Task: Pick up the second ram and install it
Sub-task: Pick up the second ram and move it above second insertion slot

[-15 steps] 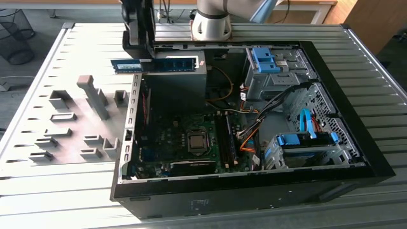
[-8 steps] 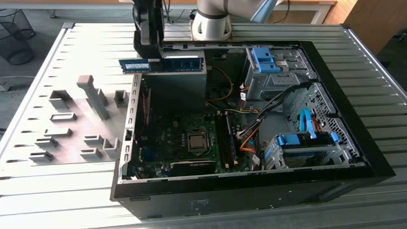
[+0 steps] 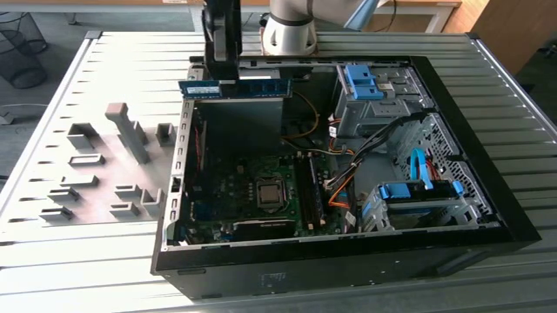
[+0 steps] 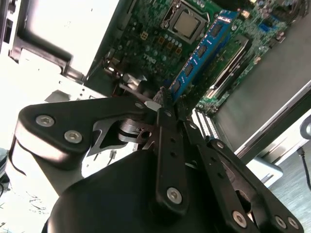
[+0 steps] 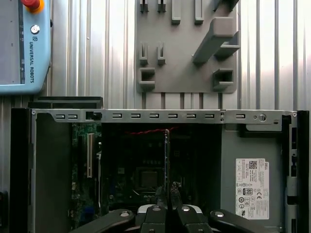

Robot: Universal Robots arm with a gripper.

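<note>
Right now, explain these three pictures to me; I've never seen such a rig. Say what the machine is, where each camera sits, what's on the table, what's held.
The machine is one robot arm with a gripper. The exterior view comes from a camera off the arm, looking down on a metal table. Both wrist views come from cameras riding on the arm, looking past the gripper. On the table sit an open computer case, its motherboard exposed, and a grey plate of fixture blocks. The gripper is shut on the ram, a blue-green memory stick, held above the case, not yet in a slot.
</note>
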